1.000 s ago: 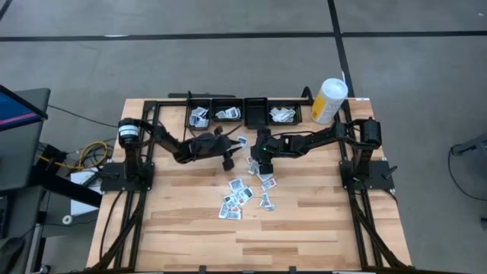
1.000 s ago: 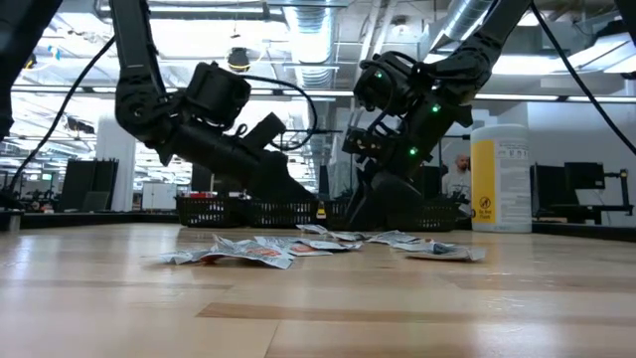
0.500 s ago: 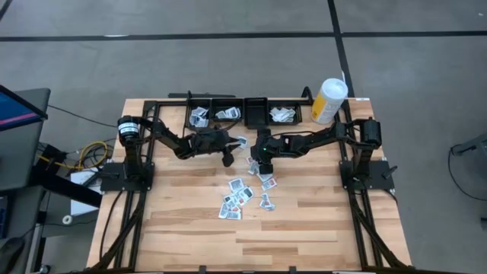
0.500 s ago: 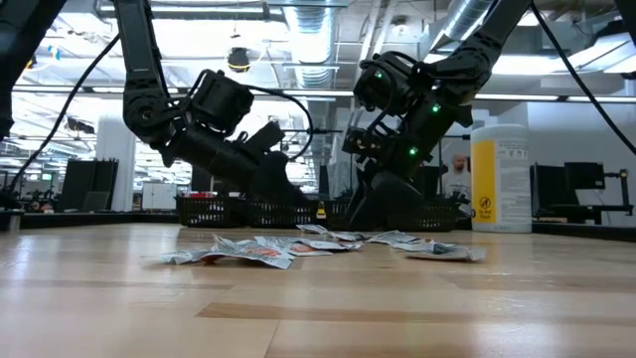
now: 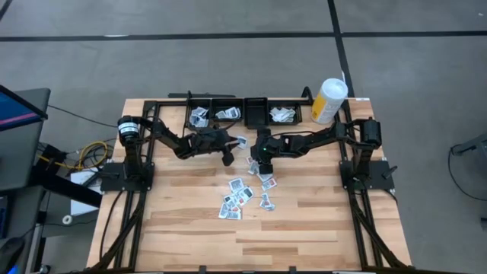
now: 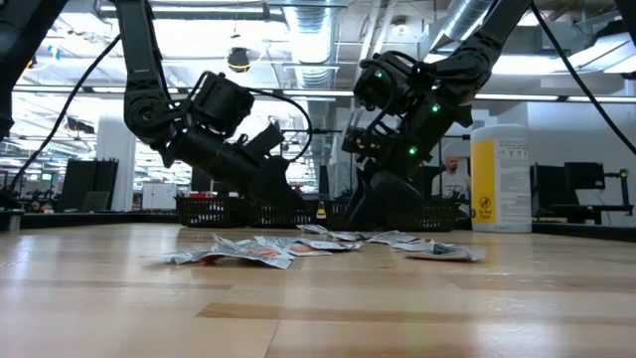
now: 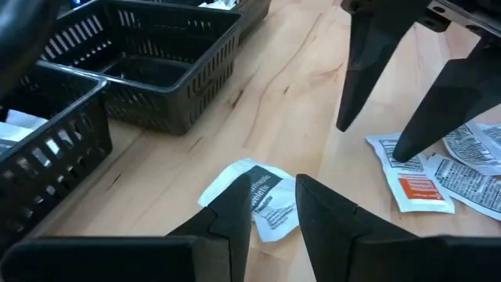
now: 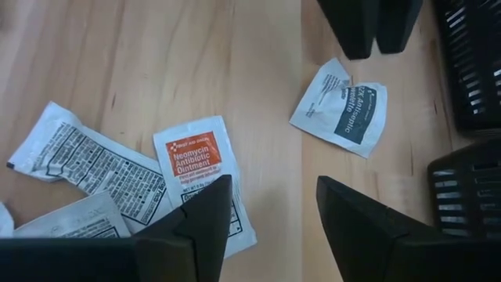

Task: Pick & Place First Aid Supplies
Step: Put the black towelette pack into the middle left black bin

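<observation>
1. I am holding the left hand [image 7: 270, 205] low over the desk [image 5: 319, 221] with its two fingers parted by a narrow gap and gripping nothing; a white packet with dark print [image 7: 262, 200] is lying flat just past the fingertips, partly hidden behind them.
2. That packet is sitting by itself between the row of black baskets [image 5: 243, 113] and the main scatter, and in the right wrist view it [image 8: 342, 108] is lying at a slant rather than square to either hand, so I am judging that the left hand needs a slight turn before it closes.
3. I am keeping the right hand [image 8: 270, 205] partly open and empty, hovering over an orange-labelled ointment packet [image 8: 197, 180] with long printed packets [image 8: 82, 168] beside it.
4. Both hands are working close together near the middle of the desk; the left one is nearer the lone packet and the right one nearer the pile.
5. More packets [image 5: 240, 198] are lying loose further out toward the front edge, and some are already sitting in the baskets.
6. A white-and-yellow canister [image 5: 329, 99] is standing at the right end of the basket row.
</observation>
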Action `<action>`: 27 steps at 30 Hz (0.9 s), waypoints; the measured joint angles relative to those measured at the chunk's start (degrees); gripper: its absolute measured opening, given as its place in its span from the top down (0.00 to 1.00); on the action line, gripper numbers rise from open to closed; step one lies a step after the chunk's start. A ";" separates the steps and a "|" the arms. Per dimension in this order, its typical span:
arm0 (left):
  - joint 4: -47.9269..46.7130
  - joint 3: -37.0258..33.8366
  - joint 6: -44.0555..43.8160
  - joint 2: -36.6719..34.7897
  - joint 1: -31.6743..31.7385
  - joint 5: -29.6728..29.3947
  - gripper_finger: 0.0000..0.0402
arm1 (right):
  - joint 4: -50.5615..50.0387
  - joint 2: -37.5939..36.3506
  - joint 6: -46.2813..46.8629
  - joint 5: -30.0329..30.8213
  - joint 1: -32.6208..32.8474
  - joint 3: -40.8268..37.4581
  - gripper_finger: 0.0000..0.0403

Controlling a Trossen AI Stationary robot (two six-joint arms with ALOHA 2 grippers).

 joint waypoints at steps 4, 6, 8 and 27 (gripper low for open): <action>-0.10 2.09 -0.32 4.14 0.16 0.02 0.75 | 0.17 0.00 0.00 -0.02 0.00 0.00 0.54; 0.40 3.61 -0.44 7.08 0.18 -0.02 0.75 | 0.16 0.00 0.00 -0.04 0.00 0.00 0.54; 1.03 4.84 -1.24 8.91 0.16 -0.02 0.75 | 0.10 0.00 0.00 -0.04 0.00 0.00 0.54; 0.86 2.91 -7.52 9.14 -1.91 -2.79 0.97 | -0.06 0.00 -0.02 -0.11 0.76 -0.02 0.56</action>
